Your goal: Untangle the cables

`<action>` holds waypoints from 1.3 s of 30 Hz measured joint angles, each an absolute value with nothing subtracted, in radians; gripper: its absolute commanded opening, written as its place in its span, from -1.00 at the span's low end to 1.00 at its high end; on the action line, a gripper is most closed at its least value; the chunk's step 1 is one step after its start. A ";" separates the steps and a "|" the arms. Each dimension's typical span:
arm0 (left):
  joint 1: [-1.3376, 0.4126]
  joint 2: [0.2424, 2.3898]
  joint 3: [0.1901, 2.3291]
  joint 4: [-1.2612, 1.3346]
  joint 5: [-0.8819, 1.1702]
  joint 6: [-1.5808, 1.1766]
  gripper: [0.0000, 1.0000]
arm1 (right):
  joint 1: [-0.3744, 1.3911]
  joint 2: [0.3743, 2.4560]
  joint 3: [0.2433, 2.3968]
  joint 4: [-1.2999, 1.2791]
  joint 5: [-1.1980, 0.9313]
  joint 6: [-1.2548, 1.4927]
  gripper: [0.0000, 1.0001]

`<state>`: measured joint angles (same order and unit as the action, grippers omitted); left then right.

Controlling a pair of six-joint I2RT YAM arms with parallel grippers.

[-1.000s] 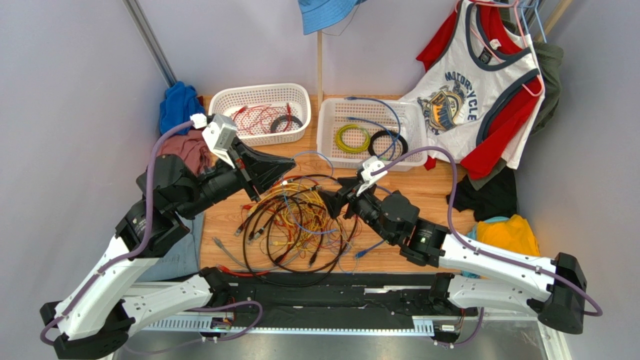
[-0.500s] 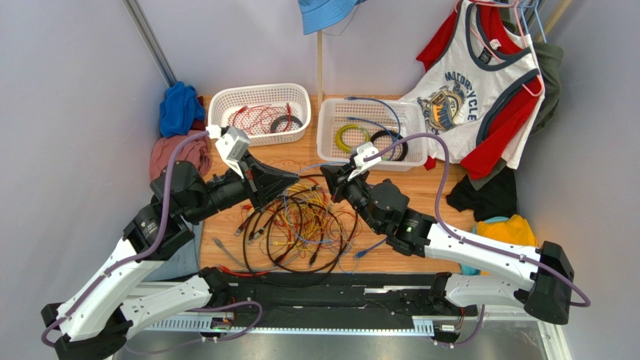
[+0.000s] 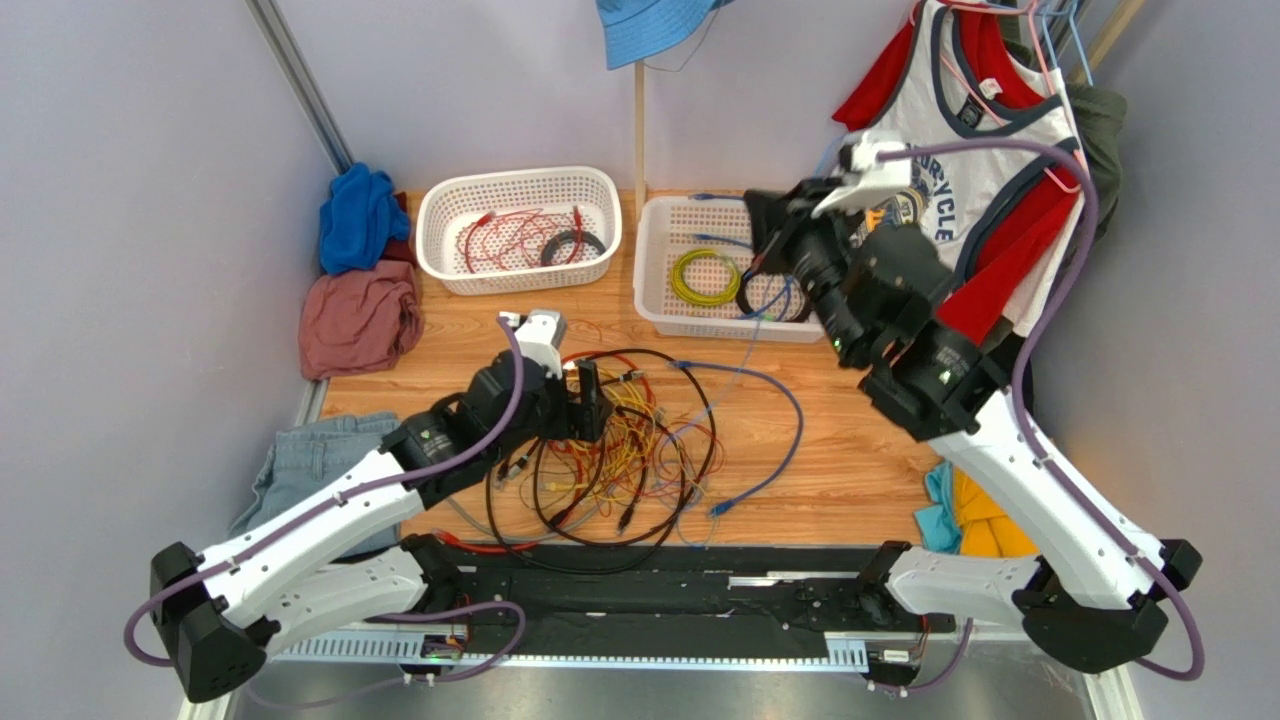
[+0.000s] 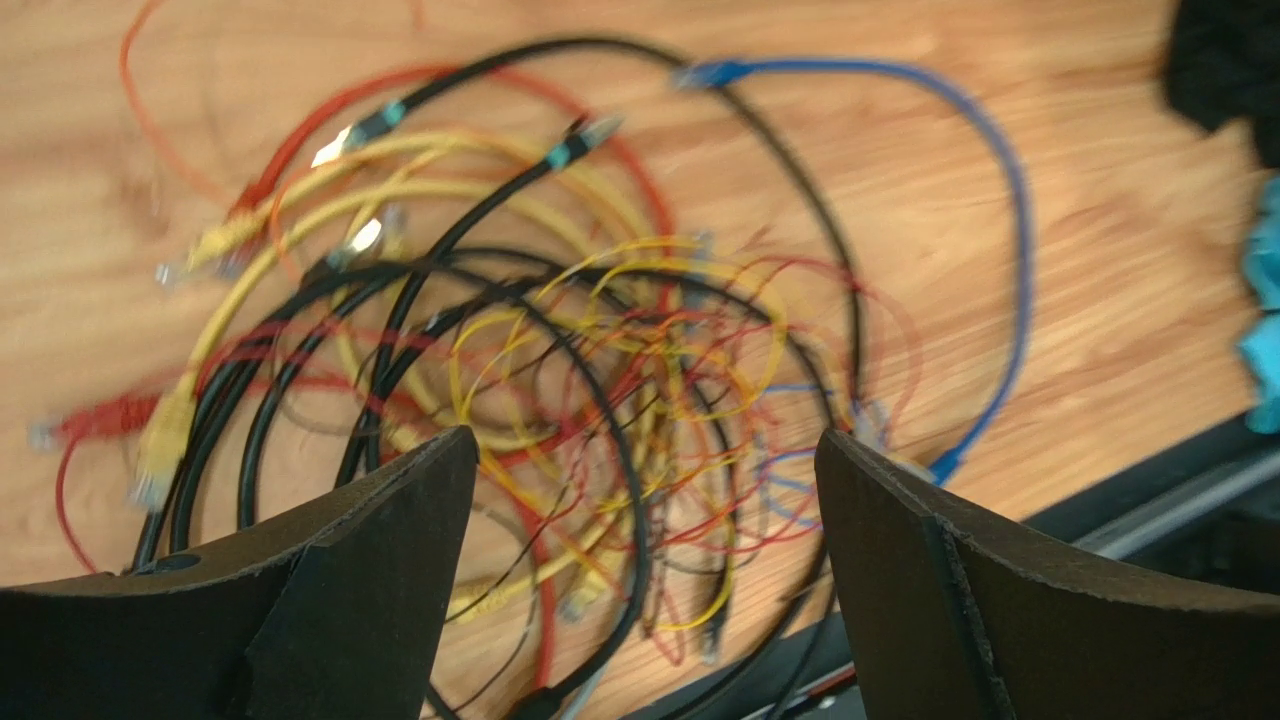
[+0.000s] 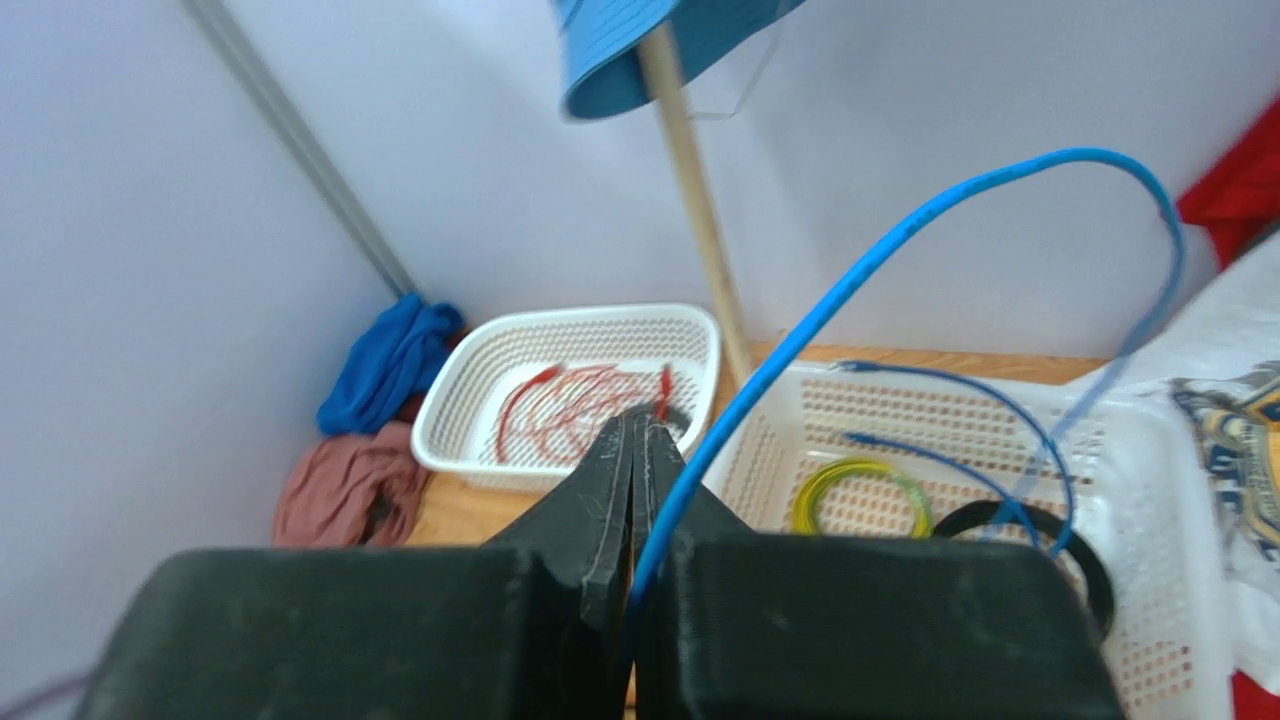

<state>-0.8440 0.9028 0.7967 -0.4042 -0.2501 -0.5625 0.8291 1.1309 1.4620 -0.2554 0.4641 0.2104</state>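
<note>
The cables [image 3: 616, 450] lie in a loose tangle of black, red, orange and yellow loops on the wooden table. My left gripper [image 3: 589, 402] hovers low over the tangle's left side. In the left wrist view its fingers [image 4: 376, 570] stand wide apart, the left gripper [image 4: 643, 440] holding nothing, with the tangle [image 4: 601, 345] below. My right gripper [image 3: 763, 233] is raised over the right basket, and in its wrist view the gripper [image 5: 639, 423] is shut on a blue cable [image 5: 902, 240] that arches up and falls away. That blue cable [image 3: 784, 405] trails back to the tangle.
Two white baskets sit at the back: the left one [image 3: 519, 183] holds red cables and a black coil, the right one [image 3: 649, 278] a yellow-green ring, a black ring and blue cords. Clothes lie at the left [image 3: 358, 315] and right [image 3: 992, 518]. A tank top [image 3: 962, 195] hangs at the back right.
My right gripper shut on the blue cable at the tangle and rose back-right over the right basket, drawing it out. My left gripper opened and moved down to the tangle.
</note>
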 measured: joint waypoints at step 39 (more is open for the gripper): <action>-0.844 0.708 0.273 -0.231 -0.292 -0.877 0.51 | 0.309 1.979 1.830 -0.337 0.205 0.321 -0.29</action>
<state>-0.8436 0.7082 0.2729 -0.2314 -0.2916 -0.8768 0.3088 1.9785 1.8301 -0.3370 0.2054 0.3206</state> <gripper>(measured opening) 0.757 0.038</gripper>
